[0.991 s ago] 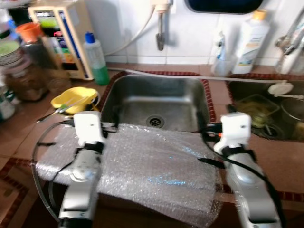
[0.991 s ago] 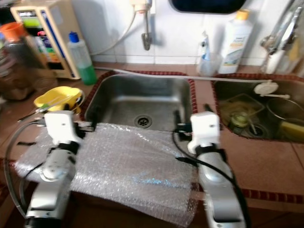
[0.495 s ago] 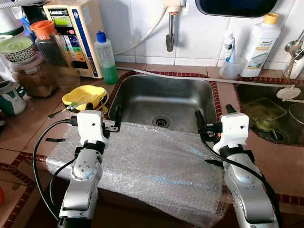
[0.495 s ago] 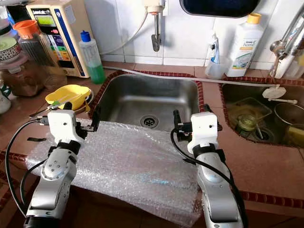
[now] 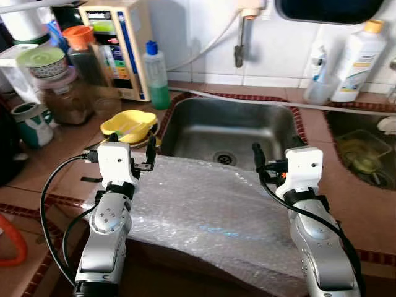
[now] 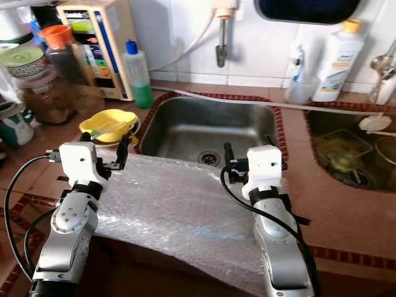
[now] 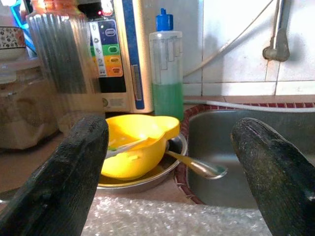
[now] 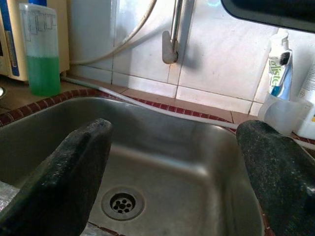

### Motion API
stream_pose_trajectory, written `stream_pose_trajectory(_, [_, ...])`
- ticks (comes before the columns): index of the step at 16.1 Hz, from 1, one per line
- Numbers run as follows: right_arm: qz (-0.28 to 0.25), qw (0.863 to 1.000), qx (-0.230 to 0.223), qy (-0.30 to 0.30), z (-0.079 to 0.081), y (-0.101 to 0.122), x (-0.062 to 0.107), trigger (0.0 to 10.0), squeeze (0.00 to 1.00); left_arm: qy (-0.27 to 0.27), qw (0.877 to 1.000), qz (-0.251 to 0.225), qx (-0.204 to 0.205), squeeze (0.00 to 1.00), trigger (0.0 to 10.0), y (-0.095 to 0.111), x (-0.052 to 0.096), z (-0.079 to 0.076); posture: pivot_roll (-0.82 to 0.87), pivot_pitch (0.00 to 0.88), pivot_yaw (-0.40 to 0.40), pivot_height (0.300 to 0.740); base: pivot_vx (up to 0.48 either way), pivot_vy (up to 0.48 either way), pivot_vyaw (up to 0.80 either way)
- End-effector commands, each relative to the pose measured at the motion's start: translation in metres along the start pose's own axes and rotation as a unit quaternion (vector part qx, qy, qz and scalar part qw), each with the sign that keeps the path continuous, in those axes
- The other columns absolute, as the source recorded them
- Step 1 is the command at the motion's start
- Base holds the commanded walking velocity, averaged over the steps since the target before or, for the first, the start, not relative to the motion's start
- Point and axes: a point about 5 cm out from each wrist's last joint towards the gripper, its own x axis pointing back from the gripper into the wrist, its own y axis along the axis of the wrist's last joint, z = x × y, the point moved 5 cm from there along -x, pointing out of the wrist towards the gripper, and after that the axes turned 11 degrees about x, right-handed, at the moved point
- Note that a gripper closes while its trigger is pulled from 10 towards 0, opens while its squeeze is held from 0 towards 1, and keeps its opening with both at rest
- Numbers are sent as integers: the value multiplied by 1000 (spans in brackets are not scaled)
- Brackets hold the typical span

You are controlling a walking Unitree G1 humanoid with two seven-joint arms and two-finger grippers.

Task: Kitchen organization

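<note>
You have two hands in front of you, the left hand (image 5: 133,150) and the right hand (image 6: 247,162), each with two black fingers spread apart. One sheet of bubble wrap (image 5: 213,213) lies on the tabletop (image 5: 55,167). You can count two sinks: the empty steel sink (image 5: 232,130) and a second sink (image 6: 346,154) to the right. There is one yellow bowl (image 5: 128,124), one green soap bottle (image 5: 156,74), one white bottle (image 6: 337,52), one toothbrush cup (image 6: 298,90), one orange-lidded jar (image 5: 86,59) and one water purifier (image 5: 120,49).
</note>
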Motion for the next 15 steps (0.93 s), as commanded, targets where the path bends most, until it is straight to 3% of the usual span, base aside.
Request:
stream_pose_trajectory(1, [-7,1000,-1,-7,-5,3,0,10000,0,-5,1000,-5,-2,0,10000,3,-1,-1,-33,30,76,740,0,0,0])
stream_pose_trajectory(15, [-26,1000,4,-6,-5,12,-4,10000,0,-17,1000,-9,-4,0,10000,5,-3,-5,-34,22,73,740,0,0,32])
